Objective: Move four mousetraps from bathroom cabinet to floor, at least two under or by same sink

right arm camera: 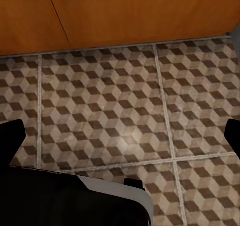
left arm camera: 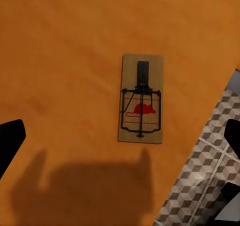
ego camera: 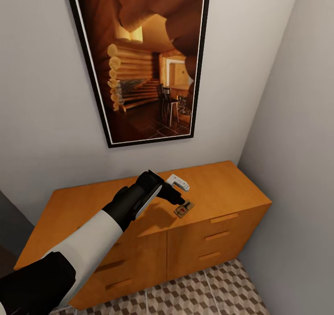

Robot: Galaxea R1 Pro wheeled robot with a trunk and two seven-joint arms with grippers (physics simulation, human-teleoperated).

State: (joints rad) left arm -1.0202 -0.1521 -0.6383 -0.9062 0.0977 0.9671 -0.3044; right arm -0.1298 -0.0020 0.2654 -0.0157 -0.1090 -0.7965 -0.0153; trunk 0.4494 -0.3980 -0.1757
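Currently the left gripper [left arm camera: 120, 136], fingers spread and empty, is hung over one mousetrap [left arm camera: 141, 99] lying near the cabinet's [ego camera: 93, 203] front edge; it is best straddled squarely across its narrow sides.

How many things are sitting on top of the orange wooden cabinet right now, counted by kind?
Flat tan wooden mousetrap with dark wire and a red mark: at least 2
Small white and grey object, kind unclear: 1
Total on the orange-brown wooden cabinet: at least 3
The left claw hovers open above one mousetrap.
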